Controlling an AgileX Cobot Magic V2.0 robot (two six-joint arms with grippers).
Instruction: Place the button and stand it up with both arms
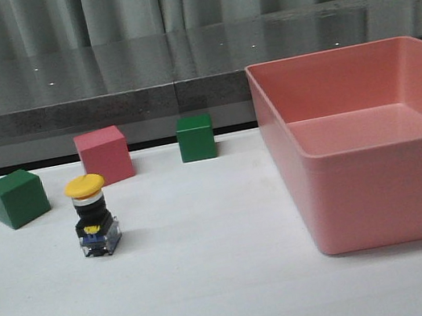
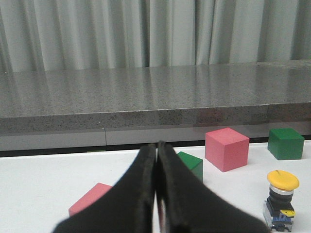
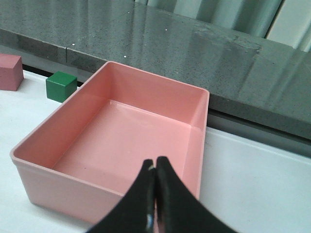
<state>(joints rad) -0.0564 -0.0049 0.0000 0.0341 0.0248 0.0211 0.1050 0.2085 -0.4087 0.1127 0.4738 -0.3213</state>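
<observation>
With both black wedge pincers, left (image 2: 156,194) and right (image 3: 154,194), closed and empty, the upright yellow-capped, black-bodied push-button (image 1: 93,216), at seven o'clock from the pink cube (image 1: 104,155), could topple if brushed.

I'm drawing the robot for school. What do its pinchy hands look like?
Each tool is plain black and matte. The left tool is two thick, smooth, wedge-shaped fingers that taper to rounded tips, with a thin seam between them. The right tool looks the same, only slimmer in its picture. No writing, stickers, cables or sleeves show, and the arms behind them stay out of view.
</observation>
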